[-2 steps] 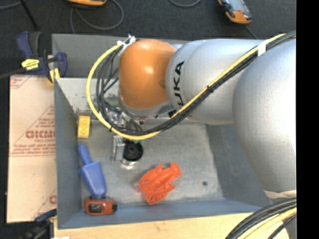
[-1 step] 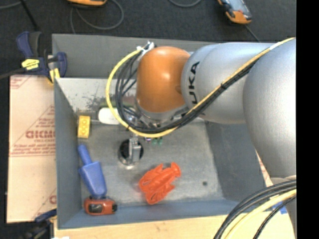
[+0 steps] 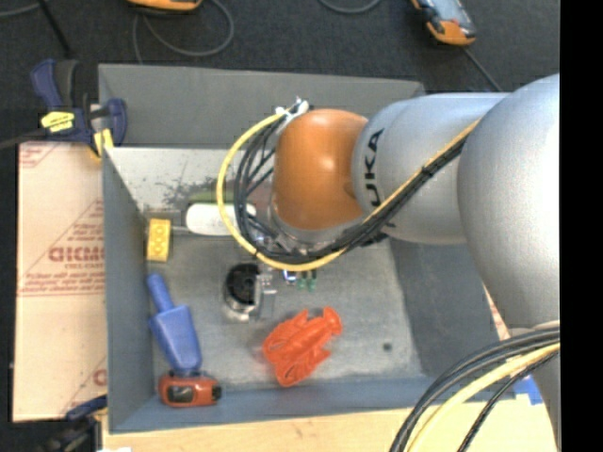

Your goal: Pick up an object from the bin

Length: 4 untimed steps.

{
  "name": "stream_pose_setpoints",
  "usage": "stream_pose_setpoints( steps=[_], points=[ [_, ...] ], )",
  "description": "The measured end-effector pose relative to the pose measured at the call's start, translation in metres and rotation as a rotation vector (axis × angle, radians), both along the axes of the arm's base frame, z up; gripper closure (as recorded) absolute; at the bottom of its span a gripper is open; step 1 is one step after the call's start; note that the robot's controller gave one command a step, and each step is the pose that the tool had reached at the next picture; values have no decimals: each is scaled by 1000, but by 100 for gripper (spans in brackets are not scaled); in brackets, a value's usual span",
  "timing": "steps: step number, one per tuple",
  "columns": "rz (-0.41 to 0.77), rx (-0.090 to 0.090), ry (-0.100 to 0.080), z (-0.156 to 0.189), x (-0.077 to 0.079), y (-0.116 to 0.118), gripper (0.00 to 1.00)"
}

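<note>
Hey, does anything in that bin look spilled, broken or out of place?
Nothing stands out. The yellow block, blue scoop, red-orange plastic toy and small orange-and-black gadget lie loose on the bin floor, all inside its walls, with the gripper between them.

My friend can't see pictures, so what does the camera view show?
A silver robot arm with an orange cover reaches from the right into a grey bin, its gripper over the middle of the floor. Around it lie a red-orange toy, a blue scoop, a yellow block and a small orange-and-black thing.
</note>
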<state>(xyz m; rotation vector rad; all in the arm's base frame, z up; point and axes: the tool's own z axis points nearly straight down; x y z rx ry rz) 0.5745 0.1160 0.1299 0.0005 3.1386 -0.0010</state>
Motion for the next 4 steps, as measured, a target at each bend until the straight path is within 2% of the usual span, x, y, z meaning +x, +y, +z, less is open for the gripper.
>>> stream_pose_setpoints(
  steps=[1, 2, 3, 4],
  points=[
    [9, 1, 2, -8, -4, -27, 0],
    [-19, 2, -4, -34, -25, -60, 0],
    [-58, 1, 4, -57, -8, -78, 100],
    [-59, 1, 4, -57, -9, -78, 100]
  ],
)
